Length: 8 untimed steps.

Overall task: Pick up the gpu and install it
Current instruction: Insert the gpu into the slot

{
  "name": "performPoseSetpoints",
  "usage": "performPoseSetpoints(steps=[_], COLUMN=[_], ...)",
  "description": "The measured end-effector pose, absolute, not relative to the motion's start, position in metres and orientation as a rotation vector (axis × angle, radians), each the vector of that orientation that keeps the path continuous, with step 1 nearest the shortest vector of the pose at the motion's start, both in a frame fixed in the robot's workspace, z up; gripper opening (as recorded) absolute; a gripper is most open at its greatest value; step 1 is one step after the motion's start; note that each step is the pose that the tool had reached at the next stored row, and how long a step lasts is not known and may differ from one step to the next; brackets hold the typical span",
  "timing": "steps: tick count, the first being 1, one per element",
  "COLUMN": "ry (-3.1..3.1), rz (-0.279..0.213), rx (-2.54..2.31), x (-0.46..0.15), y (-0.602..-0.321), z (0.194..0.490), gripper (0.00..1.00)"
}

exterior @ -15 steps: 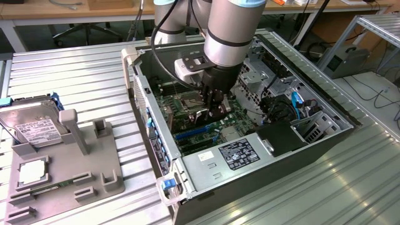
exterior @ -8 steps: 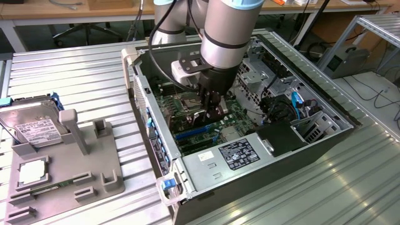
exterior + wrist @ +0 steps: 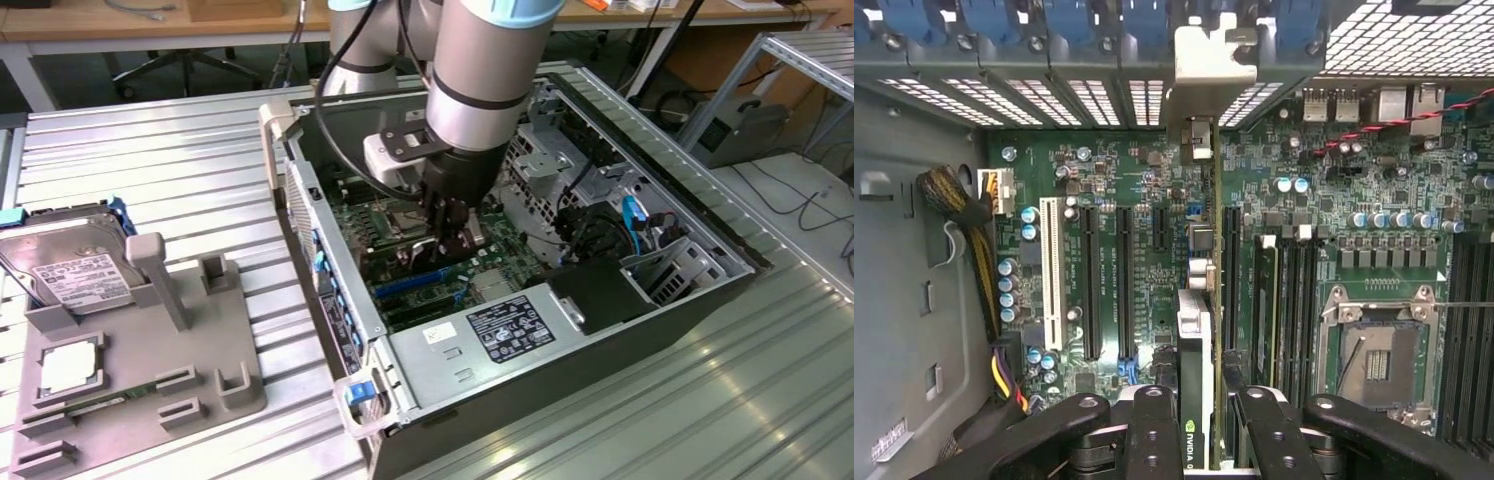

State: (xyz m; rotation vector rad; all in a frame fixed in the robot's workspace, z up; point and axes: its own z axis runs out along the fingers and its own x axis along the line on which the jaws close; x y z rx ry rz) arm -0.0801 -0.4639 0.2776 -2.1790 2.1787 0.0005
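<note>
1. Looking at my feed, the gripper (image 3: 451,242) is down inside the open PC case (image 3: 315,232), right over the motherboard (image 3: 1104,170).
2. The fingers (image 3: 1154,420) are clamped on the gpu (image 3: 1194,340), one on each flat face. It's a solid pinch on the card, not open jaws.
3. In the wrist view the gpu stands on edge, running straight away from the gripper toward the rear wall of the case. Its green logo strip sits right between the finger pads.
4. The card's silver bracket (image 3: 1214,62) is at the far end, up against the row of vented slot covers (image 3: 1054,100).
5. The card lines up along the expansion slots, with the long black slots (image 3: 1091,280) just beside it on one side and the empty CPU socket (image 3: 1374,350) well off on the other. I can't tell whether its edge is seated in a slot.
6. On the exterior view's left, the grey fixture (image 3: 147,340) holds the hard drive (image 3: 67,268), well apart from the case.
</note>
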Motion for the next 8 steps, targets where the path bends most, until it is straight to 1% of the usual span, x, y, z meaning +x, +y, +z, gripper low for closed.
performPoseSetpoints(steps=[8], ry=[2.179], rz=[0.000], rx=[-2.179], x=[-0.0832], y=[-0.4636], z=[0.2762], gripper=[0.27])
